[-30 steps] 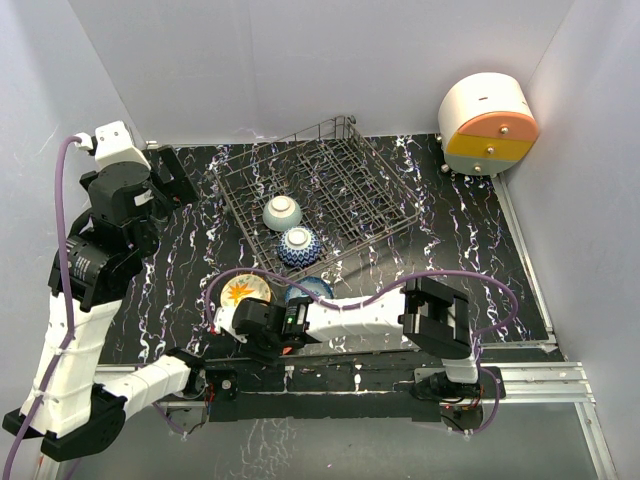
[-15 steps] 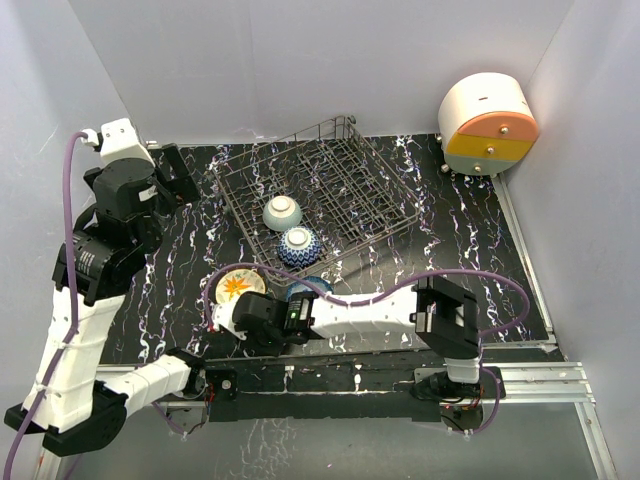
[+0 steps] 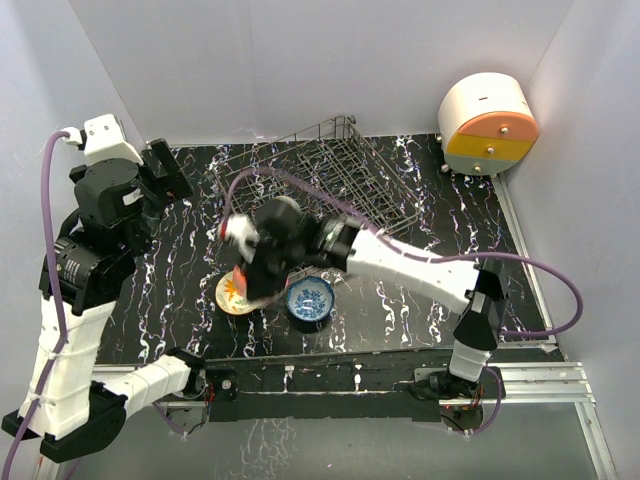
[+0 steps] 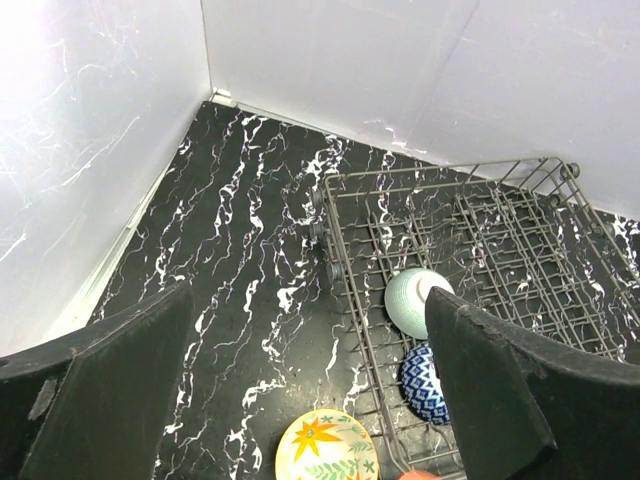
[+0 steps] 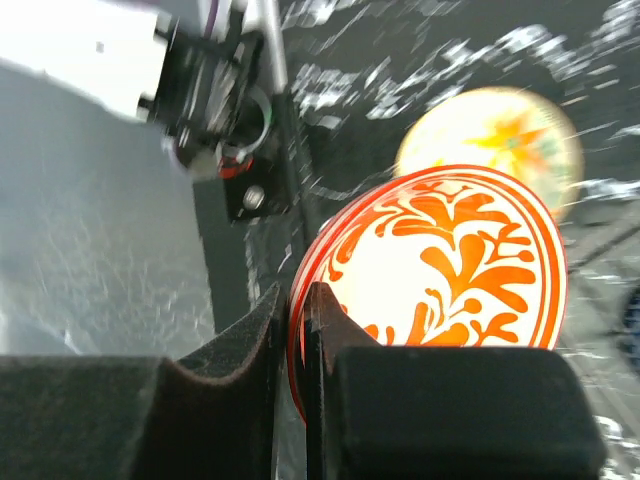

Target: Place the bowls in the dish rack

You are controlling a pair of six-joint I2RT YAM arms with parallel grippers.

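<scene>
Orange-red swirls on white mark the round ceramic bowl (image 5: 440,270) that is clamped by its rim in the right hand (image 5: 298,335). The black fingers are closed tight on the thin wall, one inside and one outside. The bowl is held on edge above the front of the black, white-veined desk (image 3: 190,260), just short of the rack. The overhead view is smeared here, so the bowl seems to hang over the yellow-orange floral bowl (image 3: 230,297) rather than touch it, though this cannot be told for certain. That floral bowl is set upright on the desk, and a blue-and-white patterned bowl (image 3: 310,300) is set upright just beside it on the right. The large dark grey wire dish rack (image 4: 480,230) is placed behind them. Two bowls are lodged among the tines at its near-left side, undersides showing: a plain grey-green bowl (image 4: 412,300) and, next to it, a bowl with a blue zigzag underside (image 4: 428,380). The left hand (image 4: 308,305) is held high over the left part of the desk, its fingers spread wide with nothing between them.
</scene>
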